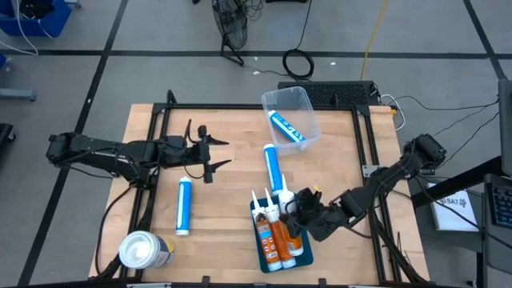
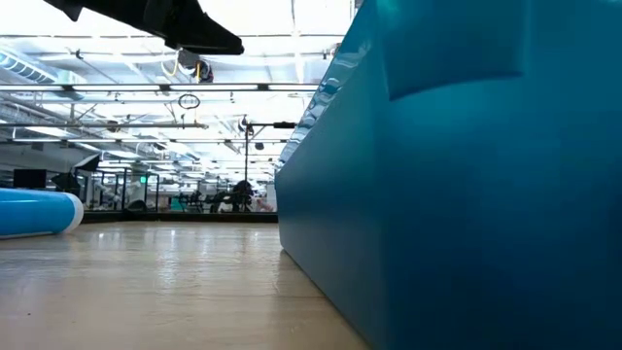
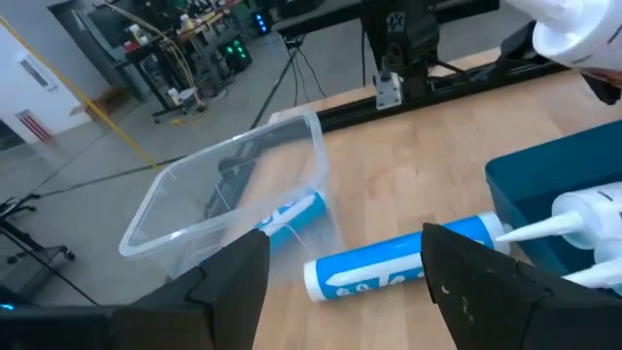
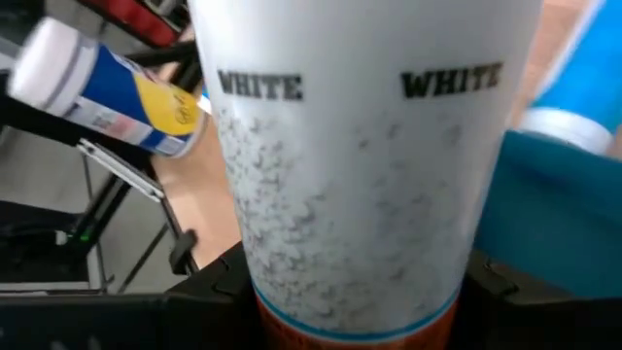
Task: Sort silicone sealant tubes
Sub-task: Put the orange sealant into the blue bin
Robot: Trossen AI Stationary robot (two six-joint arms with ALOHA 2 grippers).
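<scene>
Here, taking the blue tray [image 1: 261,240] as landmark: well to its left the left gripper [image 1: 216,154] hovers, fingers apart and empty, above a blue tube [image 1: 183,206] lying on the table. At the tray's right edge the right gripper [image 1: 298,210] clamps an orange tube [image 4: 360,165].

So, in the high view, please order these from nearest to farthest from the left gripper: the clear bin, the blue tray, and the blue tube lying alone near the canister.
From the left gripper:
1. Lone blue tube, just below it, on the left side.
2. Clear bin, at the table's top edge.
3. Blue tray, low, beside the right gripper.
</scene>
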